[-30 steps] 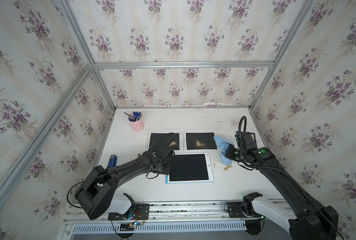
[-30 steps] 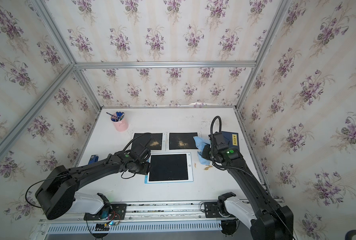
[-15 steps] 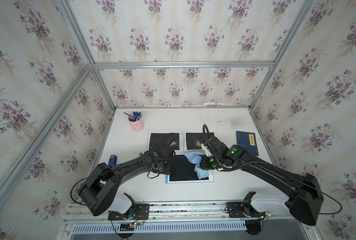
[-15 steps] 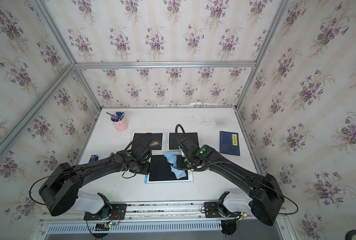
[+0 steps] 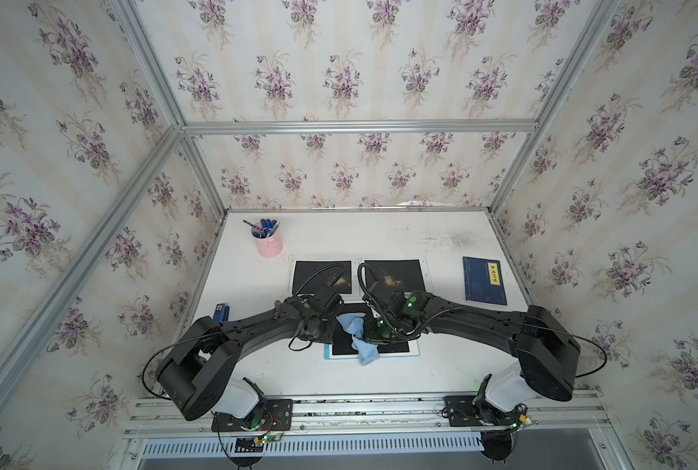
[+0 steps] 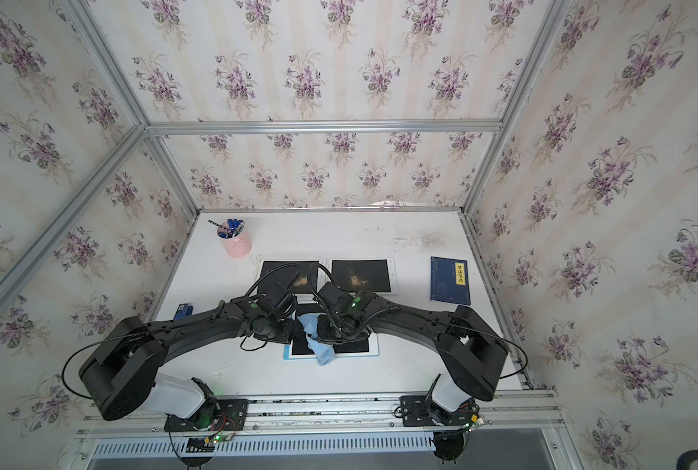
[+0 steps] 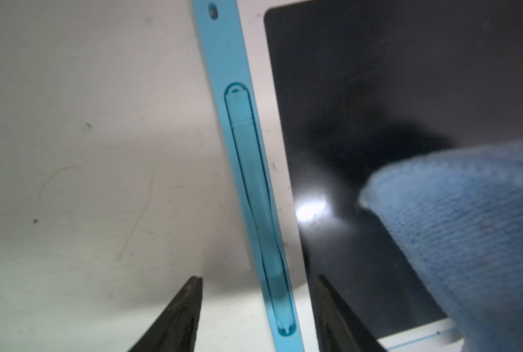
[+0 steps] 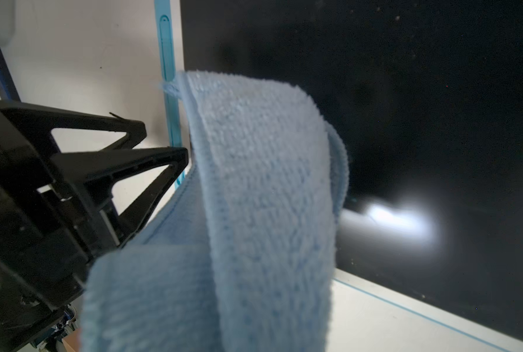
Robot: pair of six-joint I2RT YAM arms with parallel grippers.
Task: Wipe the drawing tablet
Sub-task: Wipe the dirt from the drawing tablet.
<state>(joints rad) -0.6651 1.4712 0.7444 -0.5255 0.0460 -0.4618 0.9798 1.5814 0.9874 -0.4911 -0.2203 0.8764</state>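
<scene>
1. In both top views: drawing tablet [image 5: 398, 348] flat near the middle of the table [image 5: 380, 240], half hidden under left gripper [image 5: 330, 330] and right gripper [image 5: 369, 331]. Across its screen, blue cloth [image 5: 362, 344], pinched tight by right gripper. At right, blue book [image 5: 484, 280]; yellow label's Chinese characters too small to read.
2. Left wrist: left gripper spread apart, straddling drawing tablet's blue edge and docked stylus [image 7: 254, 198], clamping nothing.
3. Right wrist: blue cloth fills foreground, hiding right gripper's fingers.

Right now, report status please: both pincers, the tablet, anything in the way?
Left pincer open, straddling tablet edge. Right pincer shut on blue cloth, cloth draped over tablet. In the way: left pincer close beside cloth.
</scene>
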